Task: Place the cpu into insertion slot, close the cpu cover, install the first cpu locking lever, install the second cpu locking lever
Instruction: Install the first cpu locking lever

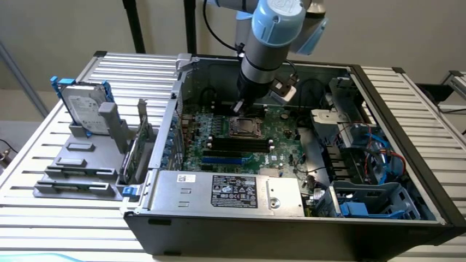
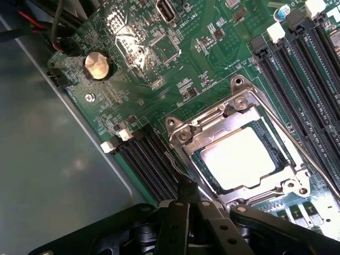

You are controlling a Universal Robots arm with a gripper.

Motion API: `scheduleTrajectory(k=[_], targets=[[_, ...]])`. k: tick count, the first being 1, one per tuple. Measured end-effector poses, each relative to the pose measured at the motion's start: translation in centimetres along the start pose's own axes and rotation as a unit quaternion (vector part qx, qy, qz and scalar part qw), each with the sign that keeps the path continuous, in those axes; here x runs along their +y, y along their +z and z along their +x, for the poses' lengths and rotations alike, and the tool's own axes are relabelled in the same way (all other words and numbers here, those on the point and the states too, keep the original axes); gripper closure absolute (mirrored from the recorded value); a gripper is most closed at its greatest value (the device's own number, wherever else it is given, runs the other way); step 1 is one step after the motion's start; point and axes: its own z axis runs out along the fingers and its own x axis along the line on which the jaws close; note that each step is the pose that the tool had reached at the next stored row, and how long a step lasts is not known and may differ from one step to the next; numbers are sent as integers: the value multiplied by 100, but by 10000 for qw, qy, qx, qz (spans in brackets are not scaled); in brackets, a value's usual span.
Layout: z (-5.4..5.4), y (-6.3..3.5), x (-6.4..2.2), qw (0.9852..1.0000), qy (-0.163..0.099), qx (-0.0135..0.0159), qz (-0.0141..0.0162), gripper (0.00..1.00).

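CPU [image 2: 241, 159] is seen seated in the insertion slot [image 2: 201, 155], at the middle of the green motherboard [image 2: 175, 58]. Its pale top is lit brightly through the square opening of the CPU cover [image 2: 212, 121]. The silvery cover is laid flat over the chip and framed by screws at its corners. A thin metal locking lever [image 2: 297, 141] is run along the side of the cover that faces one bank of black memory slots [image 2: 313, 69]; whether it is latched cannot be told. A round coin battery [image 2: 98, 65] is set on the board, well apart from the socket.

The hand [image 2: 185, 186] is closed, its dark fingers drawn together with nothing held between them. Its tip is placed just beside the edge of the cover, next to the second bank of memory slots; contact cannot be confirmed.

In the exterior view, the hand [image 1: 239, 107] is lowered into the open computer case [image 1: 291, 234], directly above the socket [image 1: 244, 127]. The case is rested on a slatted metal surface [image 1: 422, 109], with a labelled grey power supply [image 1: 226, 191] inside it. A hard drive [image 1: 84, 106] is stood upright on a grey holder at the exterior view's left.
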Motion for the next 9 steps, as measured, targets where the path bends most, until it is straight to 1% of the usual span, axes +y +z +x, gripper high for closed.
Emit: scheduleTrajectory(k=[9], targets=[[4, 18, 16, 10000, 1, -19, -14, 89]])
